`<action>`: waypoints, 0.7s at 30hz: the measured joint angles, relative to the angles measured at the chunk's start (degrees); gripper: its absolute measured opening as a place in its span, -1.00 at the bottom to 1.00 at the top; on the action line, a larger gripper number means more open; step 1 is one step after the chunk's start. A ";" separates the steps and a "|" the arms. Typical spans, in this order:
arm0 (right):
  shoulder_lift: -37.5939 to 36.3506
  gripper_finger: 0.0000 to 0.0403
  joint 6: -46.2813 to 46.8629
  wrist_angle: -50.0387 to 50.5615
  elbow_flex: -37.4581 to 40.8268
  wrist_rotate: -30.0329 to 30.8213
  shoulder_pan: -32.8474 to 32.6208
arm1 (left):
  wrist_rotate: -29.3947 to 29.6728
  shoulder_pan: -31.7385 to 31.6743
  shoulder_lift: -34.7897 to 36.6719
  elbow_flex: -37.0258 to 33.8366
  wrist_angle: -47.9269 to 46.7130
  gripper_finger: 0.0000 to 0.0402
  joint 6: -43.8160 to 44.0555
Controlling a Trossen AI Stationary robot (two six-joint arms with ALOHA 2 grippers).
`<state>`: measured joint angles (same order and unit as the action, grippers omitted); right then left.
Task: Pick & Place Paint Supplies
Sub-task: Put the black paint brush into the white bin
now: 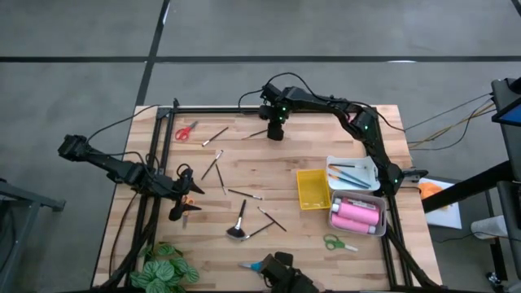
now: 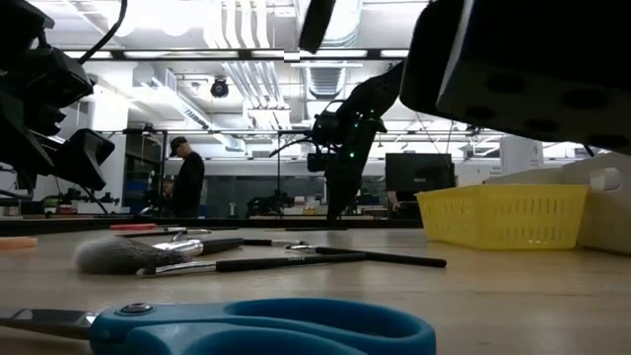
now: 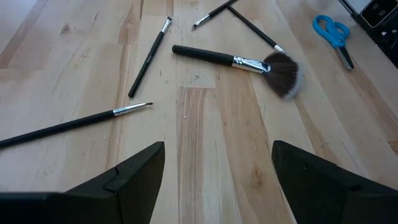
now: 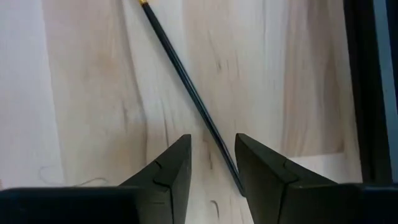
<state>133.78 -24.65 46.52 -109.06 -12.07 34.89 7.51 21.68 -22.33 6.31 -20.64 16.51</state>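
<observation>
My right gripper (image 1: 275, 132) hangs near the table's far edge, pointing steeply down, open. In the right wrist view a thin black brush (image 4: 186, 81) lies flat on the wood, and its near end runs into the gap between my fingertips (image 4: 212, 162) without being clasped. My left gripper (image 1: 184, 205) waits open above the table's left side, holding nothing. Ahead of it lie a fluffy black brush (image 3: 249, 62) and several thin brushes (image 3: 148, 57). Red scissors (image 1: 186, 130), green scissors (image 1: 339, 242) and blue scissors (image 1: 252, 265) lie flat on the table.
A yellow tray (image 1: 312, 189) stands right of centre. Beside it one white tray holds brushes (image 1: 352, 172) and another holds pink bottles (image 1: 356, 214). A leafy plant (image 1: 165, 268) sits at the near left corner. A black frame rail (image 4: 364, 87) runs close to my right gripper.
</observation>
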 joint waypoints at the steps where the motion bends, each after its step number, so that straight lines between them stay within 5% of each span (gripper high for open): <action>1: 0.00 -0.39 0.06 0.04 0.00 0.00 0.09 | 0.00 0.00 0.00 0.00 -0.02 0.49 0.00; 21: 1.07 -0.39 9.94 4.49 0.11 -7.54 1.76 | 0.00 0.00 0.00 0.00 -0.01 0.49 0.00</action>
<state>134.85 -14.71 51.01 -108.95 -19.62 36.64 7.51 21.67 -22.33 6.31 -20.65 16.51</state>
